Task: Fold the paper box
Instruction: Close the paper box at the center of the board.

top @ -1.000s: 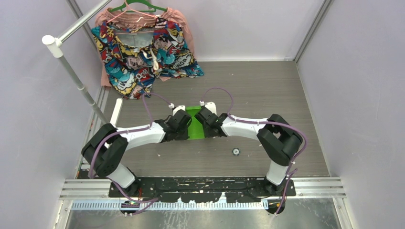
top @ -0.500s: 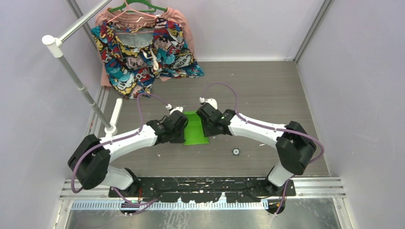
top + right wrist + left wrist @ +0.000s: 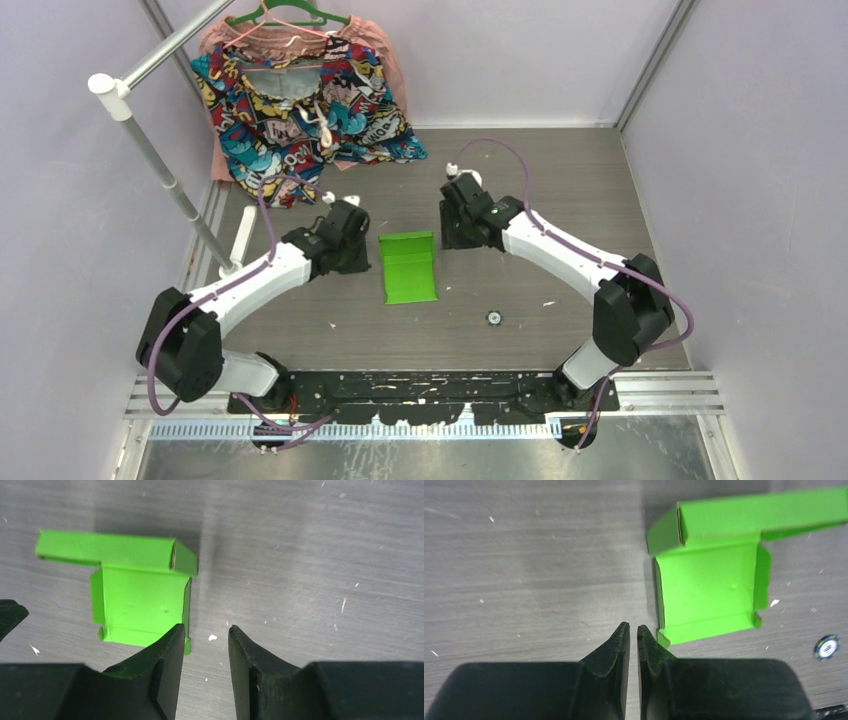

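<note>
On the table (image 3: pixel 560 200), between the arms, the box (image 3: pixel 408 275) lies free with its long axis running near to far. It is bright green card, with a flat panel and low side flaps nearest and a hollow folded wall standing at the far end. Flanking that far half, the left gripper (image 3: pixel 633 630) is nearly pressed together and empty, and the right gripper (image 3: pixel 206 630) is part spread, holding nothing.

- Top camera sits high, looking steeply down, far above the paper box (image 3: pixel 409 266).
- Both wrist cameras look down from close beside the box, on opposite sides; all three views share it.
</note>
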You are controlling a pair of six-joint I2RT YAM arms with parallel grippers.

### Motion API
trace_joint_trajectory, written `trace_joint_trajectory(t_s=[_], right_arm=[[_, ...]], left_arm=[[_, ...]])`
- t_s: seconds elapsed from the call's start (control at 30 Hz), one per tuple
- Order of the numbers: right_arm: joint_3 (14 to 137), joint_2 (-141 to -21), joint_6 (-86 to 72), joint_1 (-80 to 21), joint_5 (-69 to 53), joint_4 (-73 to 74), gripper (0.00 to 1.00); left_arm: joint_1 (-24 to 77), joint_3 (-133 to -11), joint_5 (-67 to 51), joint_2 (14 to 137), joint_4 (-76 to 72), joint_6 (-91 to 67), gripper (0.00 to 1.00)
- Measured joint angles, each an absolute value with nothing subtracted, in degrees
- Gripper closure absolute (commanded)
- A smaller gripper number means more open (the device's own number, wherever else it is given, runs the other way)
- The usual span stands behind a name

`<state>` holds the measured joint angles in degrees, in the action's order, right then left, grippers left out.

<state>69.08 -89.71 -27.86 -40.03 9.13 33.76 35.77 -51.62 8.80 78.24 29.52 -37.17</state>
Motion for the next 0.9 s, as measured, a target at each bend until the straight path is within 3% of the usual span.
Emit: trace_joint_trajectory(t_s=[0.2,0.5,0.9], right_arm=[[77.91,-93.51,-26.15,-35.11,7.03,35.35,0.56],[93.01,-108.64,-24.29,-31.38,3.36,36.95,0.56],[95.24,-114.89,-23.90,-31.18,-1.65,39.24,0.60]], left_arm=[[29.30,-58.87,6.76,79.29,31.09,-34.22,0.88],[26.50,-72.10,3.01,91.37,30.52,-31.57,0.88],[26.50,-72.84,-0.45,96.92,29.08,-31.05,0.88]])
